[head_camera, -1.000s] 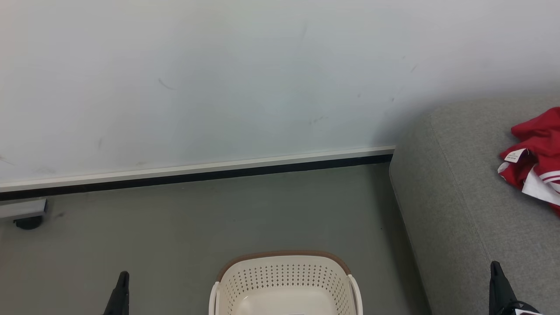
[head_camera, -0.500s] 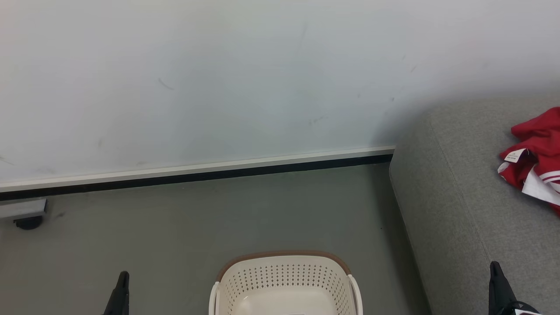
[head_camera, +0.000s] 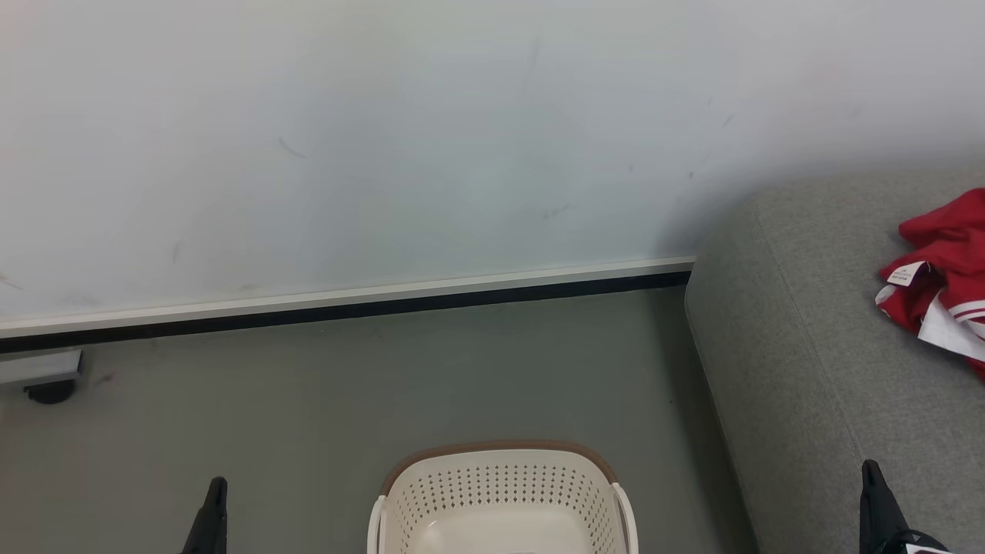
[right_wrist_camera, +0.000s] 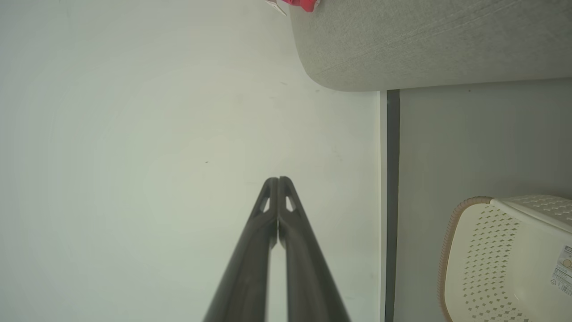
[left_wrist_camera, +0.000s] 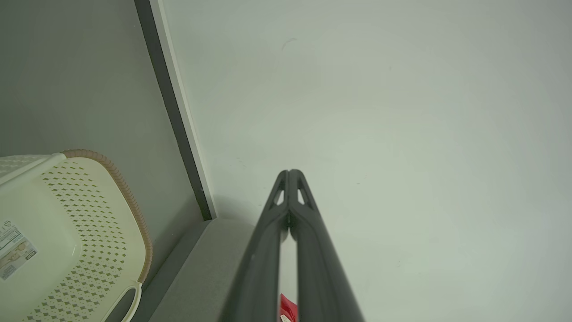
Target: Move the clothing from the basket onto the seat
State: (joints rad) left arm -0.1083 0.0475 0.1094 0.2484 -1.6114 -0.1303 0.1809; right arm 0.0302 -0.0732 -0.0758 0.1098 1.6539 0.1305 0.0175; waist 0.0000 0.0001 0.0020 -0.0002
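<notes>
Last second: no change, arms idle, nothing moved, so no progress under way. 
Low left: left claw (head_camera: 218,483) fingers pressed together, empty, over floor (head_camera: 308,400). 
Near centre: basket (head_camera: 500,486), visible inside bare. 
Right: sofa (head_camera: 808,346), with red-white clothes (head_camera: 943,277) heaped on it, far right. 
Low right: right claw (head_camera: 869,466) together, empty, above sofa; clothes well apart, farther back. 
Judgement: transfer likely finished.

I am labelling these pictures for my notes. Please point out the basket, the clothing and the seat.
basket (head_camera: 500,492), head view, on its perforated far wall.
clothing (head_camera: 950,231), head view, on the red upper fold.
seat (head_camera: 808,346), head view, on the bare grey top surface.
</notes>
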